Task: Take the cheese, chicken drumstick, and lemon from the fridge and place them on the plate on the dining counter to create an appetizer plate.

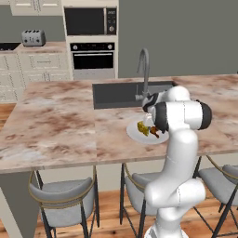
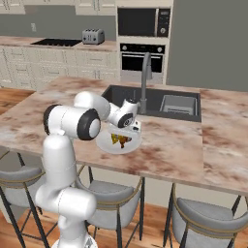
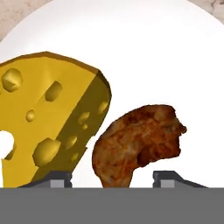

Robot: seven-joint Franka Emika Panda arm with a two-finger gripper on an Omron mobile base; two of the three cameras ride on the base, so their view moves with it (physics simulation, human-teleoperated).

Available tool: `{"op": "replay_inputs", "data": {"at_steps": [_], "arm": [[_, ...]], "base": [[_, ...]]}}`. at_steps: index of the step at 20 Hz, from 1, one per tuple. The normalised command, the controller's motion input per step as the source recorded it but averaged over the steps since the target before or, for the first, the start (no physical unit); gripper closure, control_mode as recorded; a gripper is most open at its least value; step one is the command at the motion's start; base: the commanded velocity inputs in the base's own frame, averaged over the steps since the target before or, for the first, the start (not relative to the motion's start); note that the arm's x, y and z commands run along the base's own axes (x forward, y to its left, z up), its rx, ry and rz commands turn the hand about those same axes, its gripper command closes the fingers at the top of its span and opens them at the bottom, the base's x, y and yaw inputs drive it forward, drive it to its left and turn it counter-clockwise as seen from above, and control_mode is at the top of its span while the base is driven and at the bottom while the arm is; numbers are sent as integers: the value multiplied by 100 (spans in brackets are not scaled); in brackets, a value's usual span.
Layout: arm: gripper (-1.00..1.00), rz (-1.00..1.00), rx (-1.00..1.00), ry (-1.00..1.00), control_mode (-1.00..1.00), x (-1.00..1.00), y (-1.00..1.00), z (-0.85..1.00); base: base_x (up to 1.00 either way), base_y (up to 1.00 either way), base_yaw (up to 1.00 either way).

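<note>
From the hand view, the gripper point(image 3: 112, 178) hangs open just above the plate point(image 3: 175, 52), its tips straddling the drumstick point(image 3: 138, 144) at 6 o'clock. It looks light, lumpy, greasy — best pinched across the thick middle. Cheese point(image 3: 48, 118) at 9 o'clock — firm, flat-sided.

dining counter point(image 1: 56, 116), plate point(image 1: 134, 132) on it

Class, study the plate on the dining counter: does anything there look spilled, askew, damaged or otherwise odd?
Nothing stands out. The cheese and chicken drumstick lie side by side on the plate, nothing spilled onto the dining counter. The gripper hangs just above the drumstick.
</note>
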Motion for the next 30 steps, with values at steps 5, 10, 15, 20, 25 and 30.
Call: {"op": "replay_inputs", "data": {"at_steps": [5,10,15,20,25,30], "arm": [[-100,-6,0,-5,-100,0,0,0],[-100,-1,0,0,-100,0,-8,18],[-100,0,0,0,-100,-3,-3,50],[-100,0,0,-1,-100,-36,-9,85],[-100,0,0,-9,-100,-91,-14,75],[-100,3,0,-13,-100,-100,-9,84]], "base": [[0,0,0],[0,0,0],[0,0,0],[0,0,0],[0,0,0],[0,0,0]]}}
